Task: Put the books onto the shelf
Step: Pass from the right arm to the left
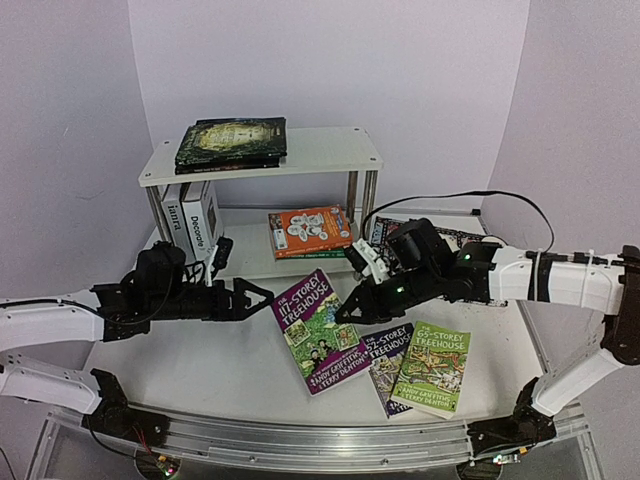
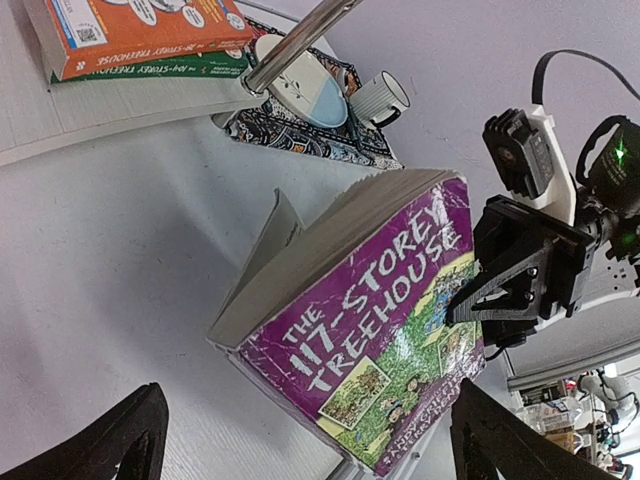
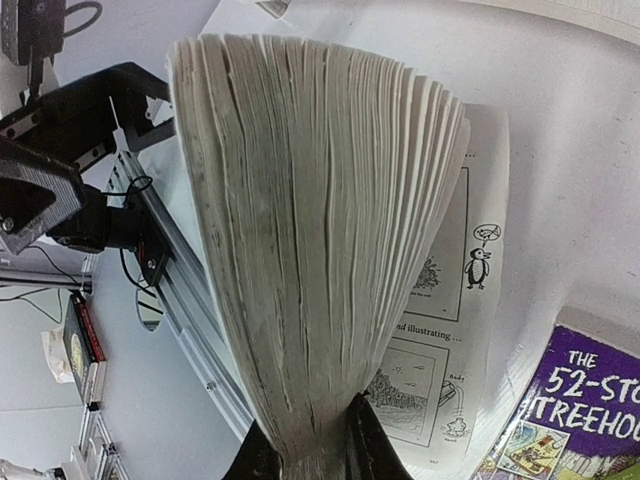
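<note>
Pinches the purple 117-Storey Treehouse book (image 1: 315, 335) with the right tool (image 1: 347, 313), fingers clamped on the block of pages at the book's right edge. Tilts it up off the counter (image 1: 200, 375), pages fanned, with a few back leaves (one with a penguin drawing) hanging open beneath. Holds the left tool (image 1: 262, 300) spread wide just left of that book, gripping nothing.

Lying flat on the counter towards the front: the 52-Storey book (image 1: 386, 362), overlapped along its right side by the green 65-Storey book (image 1: 433, 370).

Standing at the back: the shelf (image 1: 330, 148). Stacked flat on its top board, dark books (image 1: 232, 142). Upright at the left of its lower board, two white hardbacks (image 1: 192, 222). Resting at the right of that board, an orange book (image 1: 310, 230) on top of a green book (image 2: 150, 65).

Just right of the shelf, a patterned mat (image 2: 300, 140) carrying a bowl (image 2: 300, 80) and a mug (image 2: 378, 98).
</note>
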Available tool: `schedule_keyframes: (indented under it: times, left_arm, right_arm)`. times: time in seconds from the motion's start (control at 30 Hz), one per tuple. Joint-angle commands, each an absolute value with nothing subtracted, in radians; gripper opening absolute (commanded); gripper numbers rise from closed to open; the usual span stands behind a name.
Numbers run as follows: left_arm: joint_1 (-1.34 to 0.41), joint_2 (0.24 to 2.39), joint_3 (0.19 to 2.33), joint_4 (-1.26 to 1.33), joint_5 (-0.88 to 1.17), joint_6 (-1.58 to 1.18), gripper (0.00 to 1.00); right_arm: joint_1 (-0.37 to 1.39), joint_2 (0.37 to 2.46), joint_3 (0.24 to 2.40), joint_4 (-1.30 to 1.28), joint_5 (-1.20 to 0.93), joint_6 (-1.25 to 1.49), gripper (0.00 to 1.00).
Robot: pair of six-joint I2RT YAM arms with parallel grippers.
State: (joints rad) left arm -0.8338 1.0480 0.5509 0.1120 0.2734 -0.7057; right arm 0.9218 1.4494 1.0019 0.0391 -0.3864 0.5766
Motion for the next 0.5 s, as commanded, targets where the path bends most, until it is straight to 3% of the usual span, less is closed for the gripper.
schedule_keyframes:
  times: [0.0, 0.47]
  left_arm:
    - [-0.808, 1.006, 0.625, -0.008, 0.273, -0.625, 1.0]
    - [-0.753, 1.082, 0.539, 0.194, 0.554, -0.649, 0.97]
  right_arm:
    - [0.927, 1.428, 1.065, 0.041, -0.476, 0.507, 0.0]
    - [0.927, 1.403, 1.042, 0.131, -0.591, 0.504, 0.0]
